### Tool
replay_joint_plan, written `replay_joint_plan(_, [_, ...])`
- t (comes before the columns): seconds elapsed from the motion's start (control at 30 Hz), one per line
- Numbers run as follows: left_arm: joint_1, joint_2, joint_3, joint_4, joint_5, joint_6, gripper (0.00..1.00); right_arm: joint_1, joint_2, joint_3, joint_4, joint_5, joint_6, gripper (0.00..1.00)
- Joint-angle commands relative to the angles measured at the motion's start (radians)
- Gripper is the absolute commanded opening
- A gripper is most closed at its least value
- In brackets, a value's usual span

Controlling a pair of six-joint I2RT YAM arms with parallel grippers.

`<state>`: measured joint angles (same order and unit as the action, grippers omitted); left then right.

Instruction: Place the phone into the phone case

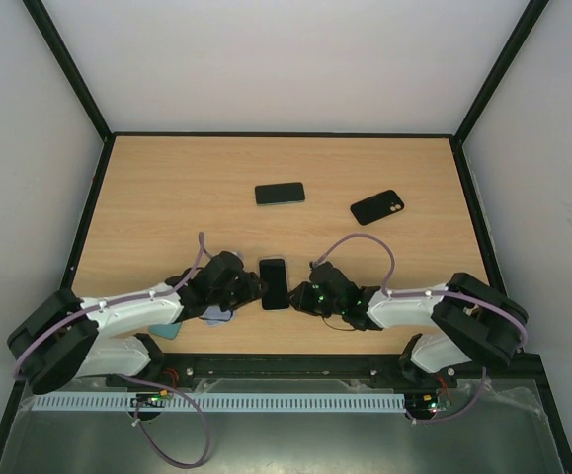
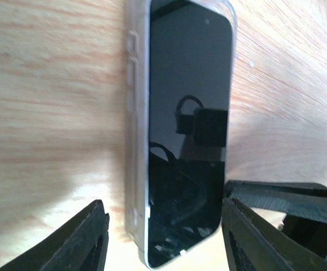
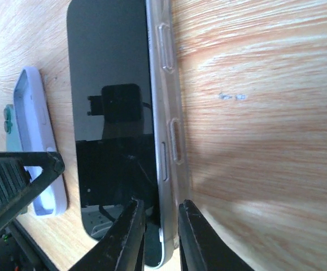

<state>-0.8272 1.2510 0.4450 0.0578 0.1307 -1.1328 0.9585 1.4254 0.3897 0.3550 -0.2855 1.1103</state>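
Clear case [image 2: 132,113] around black phone [image 2: 188,113], screen up, wood table [image 1: 167,188].

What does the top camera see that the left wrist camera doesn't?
Only the top view shows a dark phone and a black phone-shaped thing lying farther back. Only the left wrist view shows the clear case up close, with its button bumps. Both show the middle phone, screen up, between the two grippers.
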Motion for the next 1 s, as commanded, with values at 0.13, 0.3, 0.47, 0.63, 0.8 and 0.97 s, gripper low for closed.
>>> replay_joint_plan(0.13, [-0.046,-0.069,-0.052,0.001,0.075,-0.039,0.53,0.012,-0.091,0.016,-0.139,0.015,-0.073,0.29])
replay_joint_plan(0.3, [0.004,-0.063,-0.056,0.021,0.089,-0.016,0.55,0.021,-0.111,0.026,-0.263,0.046,-0.216,0.47])
replay_joint_plan(0.47, [0.123,-0.068,-0.031,0.030,0.112,0.069,0.59,0.067,-0.136,0.021,-0.304,0.095,-0.289,0.54])
replay_joint_plan(0.63, [0.263,-0.030,-0.015,0.113,0.151,0.126,0.64,0.119,-0.130,0.027,-0.311,0.149,-0.319,0.64])
replay_joint_plan(0.8, [0.306,0.067,0.049,0.135,0.188,0.171,0.68,0.176,-0.089,0.073,-0.372,0.215,-0.353,0.74])
replay_joint_plan(0.97, [0.315,0.170,0.095,0.176,0.219,0.199,0.68,0.218,-0.016,0.147,-0.442,0.276,-0.407,0.75])
